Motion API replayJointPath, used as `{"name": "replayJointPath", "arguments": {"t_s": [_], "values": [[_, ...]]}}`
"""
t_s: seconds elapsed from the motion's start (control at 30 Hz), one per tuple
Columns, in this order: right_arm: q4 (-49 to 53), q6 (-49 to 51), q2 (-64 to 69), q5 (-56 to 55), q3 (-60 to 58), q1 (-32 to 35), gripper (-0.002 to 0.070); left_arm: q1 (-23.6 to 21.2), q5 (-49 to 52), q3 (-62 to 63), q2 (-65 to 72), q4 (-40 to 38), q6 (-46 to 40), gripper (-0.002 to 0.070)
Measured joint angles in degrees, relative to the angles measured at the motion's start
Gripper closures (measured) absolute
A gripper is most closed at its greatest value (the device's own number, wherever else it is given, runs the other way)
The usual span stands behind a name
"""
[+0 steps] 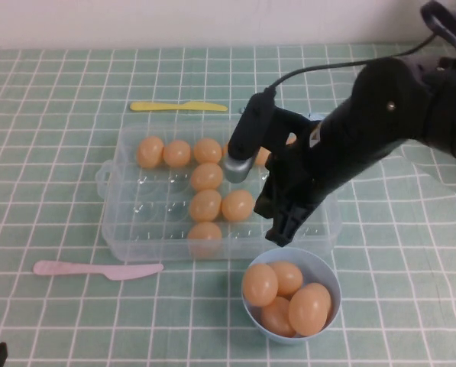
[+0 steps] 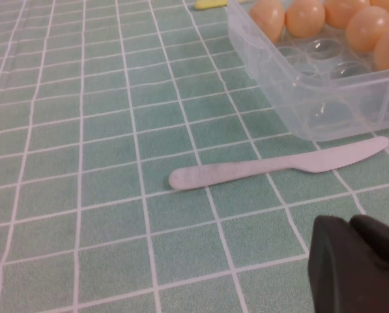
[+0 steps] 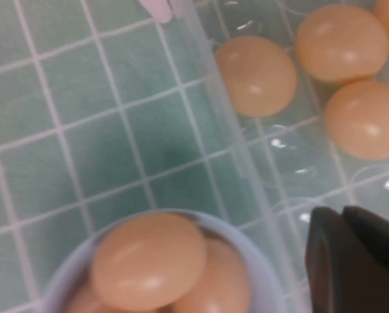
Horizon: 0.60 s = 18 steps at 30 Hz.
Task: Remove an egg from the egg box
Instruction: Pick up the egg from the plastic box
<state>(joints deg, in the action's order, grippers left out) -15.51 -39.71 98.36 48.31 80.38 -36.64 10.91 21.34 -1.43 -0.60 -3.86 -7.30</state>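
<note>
So I'm hovering the right claw [image 1: 279, 229] over the near right edge of the egg box [image 1: 121, 229], fingers pressed together and pinching nothing, right between the box and the blue bowl [image 1: 331, 279] that's sitting at about 5 o'clock from the box. To do this bit well, I'm thinking I need to spread the fingers before dropping in, line up straight over one egg, and come down vertically so I'm not knocking its neighbours. The nearest target is probably the egg [image 1: 237, 205] around the middle of the box. It's looking smooth, orange-tan and a bit shiny, so slippery and easy to crack: gentle squeeze only. The left claw [image 2: 357, 267] is parked low over the bench [image 2: 83, 195], near the pink knife [image 2: 279, 166]; can't tell whether it's spread.
</note>
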Motion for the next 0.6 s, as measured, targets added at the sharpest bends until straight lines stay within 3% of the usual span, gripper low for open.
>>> {"name": "replayJointPath", "arguments": {"t_s": [0.17,0.37,0.43,0.6], "values": [[3.67,-8.23,5.51,0.69,5.28,0.00,0.0591,0.00,0.00,0.00,0.00,0.00,0.00,0.0679],[4.55,-12.63,10.87,0.39,8.23,0.23,0.0307,0.00,0.00,0.00,0.00,0.00,0.00,0.0679],[4.59,-13.90,12.48,-0.23,9.05,0.64,0.0241,0.00,0.00,0.00,0.00,0.00,0.00,0.0679],[4.23,-16.49,16.23,-0.73,11.49,1.74,0.0218,0.00,0.00,0.00,0.00,0.00,0.00,0.0679]]}}
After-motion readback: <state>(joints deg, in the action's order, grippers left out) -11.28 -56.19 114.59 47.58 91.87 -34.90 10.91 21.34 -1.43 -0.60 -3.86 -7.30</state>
